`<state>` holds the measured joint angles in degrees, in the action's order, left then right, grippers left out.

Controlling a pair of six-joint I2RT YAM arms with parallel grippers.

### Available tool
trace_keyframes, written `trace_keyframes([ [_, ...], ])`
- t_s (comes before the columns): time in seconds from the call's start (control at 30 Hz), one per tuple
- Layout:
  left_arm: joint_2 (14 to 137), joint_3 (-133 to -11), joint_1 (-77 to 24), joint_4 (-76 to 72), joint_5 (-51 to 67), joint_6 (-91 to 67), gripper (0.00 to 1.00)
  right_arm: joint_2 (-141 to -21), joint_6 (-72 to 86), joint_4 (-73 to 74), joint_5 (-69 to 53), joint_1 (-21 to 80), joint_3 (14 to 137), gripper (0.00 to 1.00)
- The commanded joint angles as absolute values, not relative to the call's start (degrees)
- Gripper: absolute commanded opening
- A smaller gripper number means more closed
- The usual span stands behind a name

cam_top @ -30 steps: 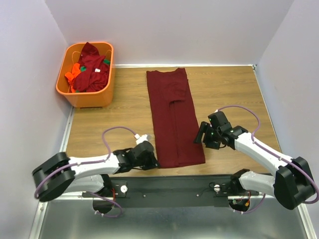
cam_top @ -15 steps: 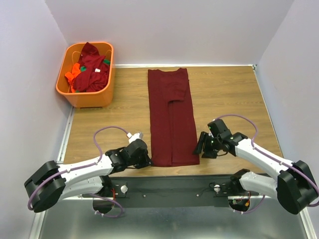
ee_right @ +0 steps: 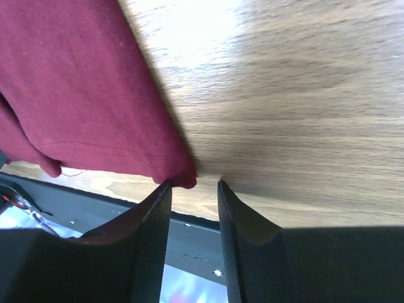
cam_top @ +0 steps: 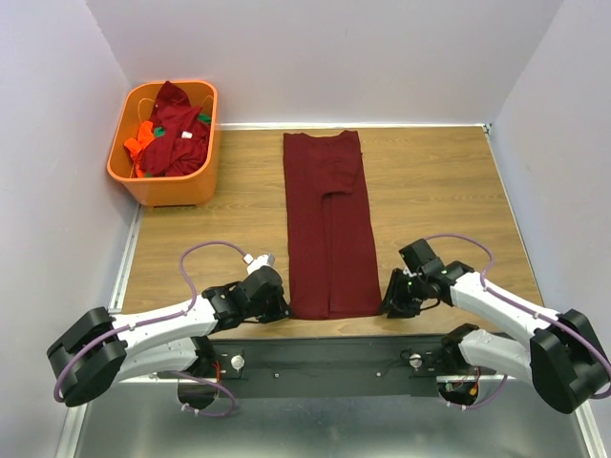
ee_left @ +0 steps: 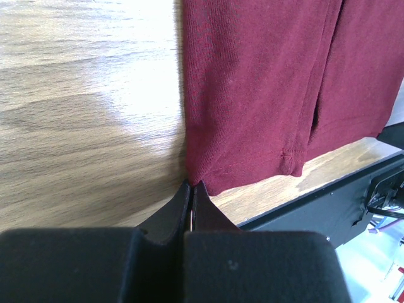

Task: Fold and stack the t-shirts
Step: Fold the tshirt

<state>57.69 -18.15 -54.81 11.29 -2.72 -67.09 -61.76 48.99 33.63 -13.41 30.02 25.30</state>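
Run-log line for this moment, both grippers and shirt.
left gripper: shut on t-shirt, near-left corner | right gripper: open, astride near-right corner | t-shirt: flat strip

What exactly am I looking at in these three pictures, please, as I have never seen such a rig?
These are two robot arms bolted at the near edge of a wooden table, each ending in a two-finger gripper. The wide picture comes from a fixed camera above and behind them; the other two come from wrist cameras, looking past each arm's fingers. A dark maroon t-shirt, folded into a long strip, lies on the table. An orange basket at the far left holds more shirts. The left gripper is shut at the strip's near left corner; whether it pinches cloth I cannot tell. The right gripper is open, the near right corner at its gap, nothing gripped.
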Motion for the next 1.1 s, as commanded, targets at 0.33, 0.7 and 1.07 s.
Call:
trace_keyframes([
  [0.33,57.2,-17.7,-54.7,9.9,-1.6,-66.0,0.00,-56.7,49.8,31.6,-13.1,30.4,23.1,0.42],
  [0.7,57.0,-17.3,-54.7,9.7,-1.4,-66.1,0.00,-59.1,46.9,30.5,-11.7,30.4,26.5,0.47],
  [1.07,57.6,-17.7,-54.7,9.8,-1.2,-65.9,0.00,-61.1,46.1,27.9,-11.9,30.5,22.9,0.34],
])
